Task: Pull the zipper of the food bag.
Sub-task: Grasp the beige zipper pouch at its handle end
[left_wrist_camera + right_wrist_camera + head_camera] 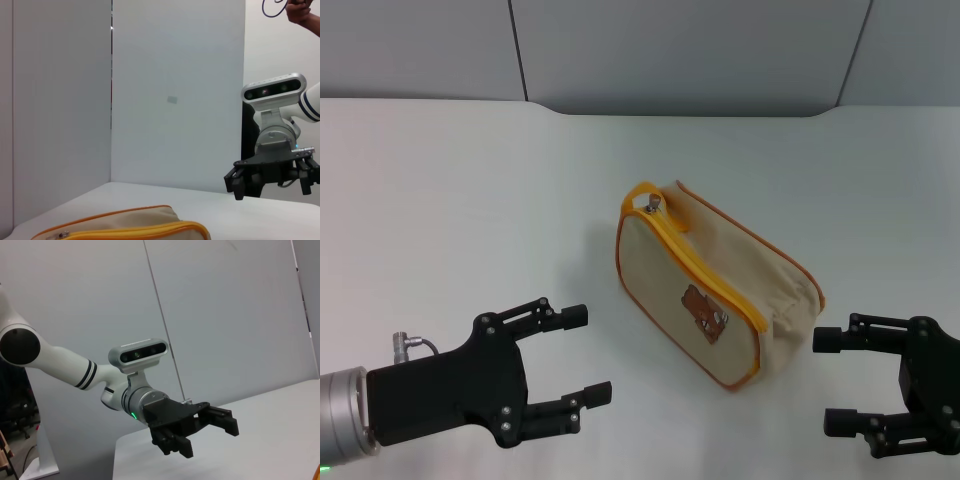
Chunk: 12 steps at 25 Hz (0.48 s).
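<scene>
While flanking the food bag (715, 300), left end effector (588, 355) spread empty, right end effector (832, 382) likewise

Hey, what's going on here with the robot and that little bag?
Nothing is being handled yet. A beige food bag with orange piping lies on the white table, its bear-print face up. The zipper looks closed, with its silver pull tab at the far end. The left gripper hovers open on the bag's left, and the right gripper hovers open on its right. Neither touches the bag, so the zipper pull has not started.
</scene>
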Motion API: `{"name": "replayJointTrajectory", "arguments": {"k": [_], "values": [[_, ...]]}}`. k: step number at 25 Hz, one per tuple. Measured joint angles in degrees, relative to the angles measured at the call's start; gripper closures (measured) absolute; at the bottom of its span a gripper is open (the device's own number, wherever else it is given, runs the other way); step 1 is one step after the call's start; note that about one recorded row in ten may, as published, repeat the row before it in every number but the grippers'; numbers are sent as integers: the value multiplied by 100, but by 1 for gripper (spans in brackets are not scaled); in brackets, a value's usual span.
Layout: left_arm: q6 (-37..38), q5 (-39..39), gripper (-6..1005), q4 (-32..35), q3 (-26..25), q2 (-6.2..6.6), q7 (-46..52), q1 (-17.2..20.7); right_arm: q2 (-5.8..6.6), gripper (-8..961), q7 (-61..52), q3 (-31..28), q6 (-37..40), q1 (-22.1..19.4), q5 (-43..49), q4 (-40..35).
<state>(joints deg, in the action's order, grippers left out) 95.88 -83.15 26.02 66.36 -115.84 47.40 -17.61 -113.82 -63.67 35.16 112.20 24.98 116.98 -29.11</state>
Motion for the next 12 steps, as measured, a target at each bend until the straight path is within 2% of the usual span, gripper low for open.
{"name": "replayJointTrajectory", "arguments": {"k": [7,10,12], "values": [[0,30,236,0,-46,-25,-76,12,-19,141,3,-8,-32,-5,0,-4],[-37,19,246,-25,-243,-87,-214,22,-26,141,4,-43,-64,-15,0,-3],[-204,19,253,-50,-545,-173,-407,42,-50,141,4,-81,-67,-38,0,-19]]}}
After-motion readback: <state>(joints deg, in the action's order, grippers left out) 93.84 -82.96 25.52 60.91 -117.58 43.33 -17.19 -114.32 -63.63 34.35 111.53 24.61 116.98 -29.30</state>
